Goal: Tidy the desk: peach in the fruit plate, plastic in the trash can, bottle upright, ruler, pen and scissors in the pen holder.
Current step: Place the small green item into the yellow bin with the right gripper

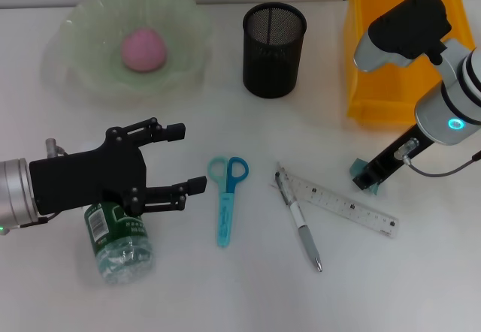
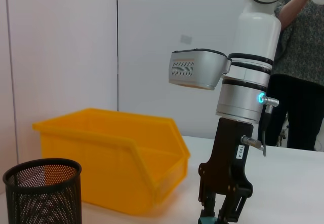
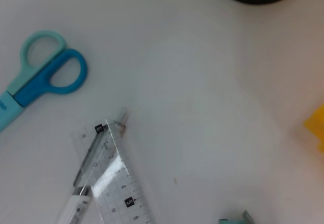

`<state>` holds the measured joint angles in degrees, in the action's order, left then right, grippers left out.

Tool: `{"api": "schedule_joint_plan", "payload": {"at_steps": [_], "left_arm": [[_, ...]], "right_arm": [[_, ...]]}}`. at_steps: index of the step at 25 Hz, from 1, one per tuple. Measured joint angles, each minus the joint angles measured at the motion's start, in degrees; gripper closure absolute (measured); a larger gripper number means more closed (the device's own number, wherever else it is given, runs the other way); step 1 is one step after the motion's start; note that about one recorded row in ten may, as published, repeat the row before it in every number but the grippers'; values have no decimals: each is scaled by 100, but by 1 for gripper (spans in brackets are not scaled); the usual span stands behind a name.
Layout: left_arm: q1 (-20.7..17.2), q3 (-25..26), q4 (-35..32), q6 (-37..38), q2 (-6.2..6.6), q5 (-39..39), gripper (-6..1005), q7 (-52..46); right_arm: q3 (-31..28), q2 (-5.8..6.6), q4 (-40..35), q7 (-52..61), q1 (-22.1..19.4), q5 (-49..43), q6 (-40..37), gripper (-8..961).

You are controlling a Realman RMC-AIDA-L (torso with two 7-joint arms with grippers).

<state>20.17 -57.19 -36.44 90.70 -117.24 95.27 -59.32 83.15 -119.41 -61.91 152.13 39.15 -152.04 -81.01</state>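
Observation:
The pink peach (image 1: 143, 49) lies in the pale green fruit plate (image 1: 83, 76) at the back left. A green-labelled bottle (image 1: 124, 245) lies on its side near the front left, partly under my left gripper (image 1: 186, 159), which hovers open. Blue-teal scissors (image 1: 225, 200), a pen (image 1: 304, 230) and a clear ruler (image 1: 342, 204) lie mid-table, and also show as scissors (image 3: 43, 74) and ruler (image 3: 119, 183) in the right wrist view. The black mesh pen holder (image 1: 274, 50) stands at the back. My right gripper (image 1: 368, 176) is down at the table, closing on a small teal piece of plastic (image 1: 358, 168).
The yellow bin (image 1: 391, 54) that serves as the trash can stands at the back right, just behind my right arm. The ruler's end lies close to the right gripper. A person (image 2: 298, 82) stands beyond the table in the left wrist view.

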Motion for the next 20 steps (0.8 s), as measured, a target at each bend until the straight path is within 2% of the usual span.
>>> {"api": "schedule_joint_plan", "payload": {"at_steps": [4, 9, 15, 20], "left_arm": [[-5, -5, -2, 0, 0, -1, 147, -7], [-20, -1, -7, 0, 0, -1, 147, -9], [-27, -3, -17, 0, 0, 0, 148, -9], [-15, 0, 7, 0, 0, 0, 149, -6]], "right_arm": [[-28, -2, -160, 1, -50, 7, -54, 606], [-170, 7, -872, 9, -216, 183, -383, 612], [-794, 8, -1786, 8, -261, 192, -818, 613], [-1646, 55, -2001, -129, -153, 153, -772, 614]]}}
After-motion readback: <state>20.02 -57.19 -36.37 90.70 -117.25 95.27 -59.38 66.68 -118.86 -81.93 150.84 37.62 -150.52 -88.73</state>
